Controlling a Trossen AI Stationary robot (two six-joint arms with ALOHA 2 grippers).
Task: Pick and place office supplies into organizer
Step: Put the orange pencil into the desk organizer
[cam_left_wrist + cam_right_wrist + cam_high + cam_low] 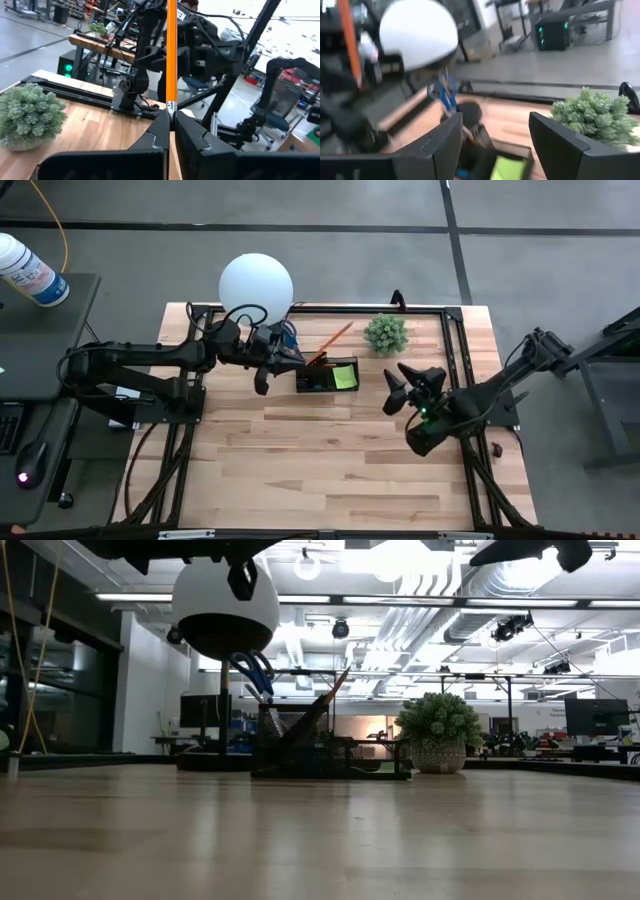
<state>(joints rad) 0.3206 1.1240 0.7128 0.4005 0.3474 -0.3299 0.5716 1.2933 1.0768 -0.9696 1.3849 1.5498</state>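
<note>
Wood tabletop (330,450), mostly bare on the near half. White globe lamp (256,283) at the far left edge; in the low view its globe (225,605) sits above the organizer. Small potted plant (385,333) at the far edge, right of the organizer.

Left arm reaches in from the left. Left pincer (300,365) is fully closed on an orange pencil (333,342). In the high view the pencil slants from the pincer's tips up toward the far right, over the organizer's left end. In the left wrist view the pencil (171,52) stands straight up out of the clamped fingers (160,127).

Black organizer (327,374) sits far-centre on the tabletop, just right of the left pincer, touching or nearly so, cannot tell which. Lime-green sticky-note pad (345,376) in its right compartment. Blue-handled scissors (253,670) stand upright at its left end, handles up, also seen in the right wrist view (444,92). Dark slim sticks lean in the organizer (305,720), probably pens, too dark to be sure.

Right pincer (408,383) hangs above the tabletop, to the right of the organizer and well apart from it, near side of the plant. Jaws spread wide, nothing between them; right wrist view shows both fingers (442,145) far apart, framing the organizer and pad (507,167).
</note>
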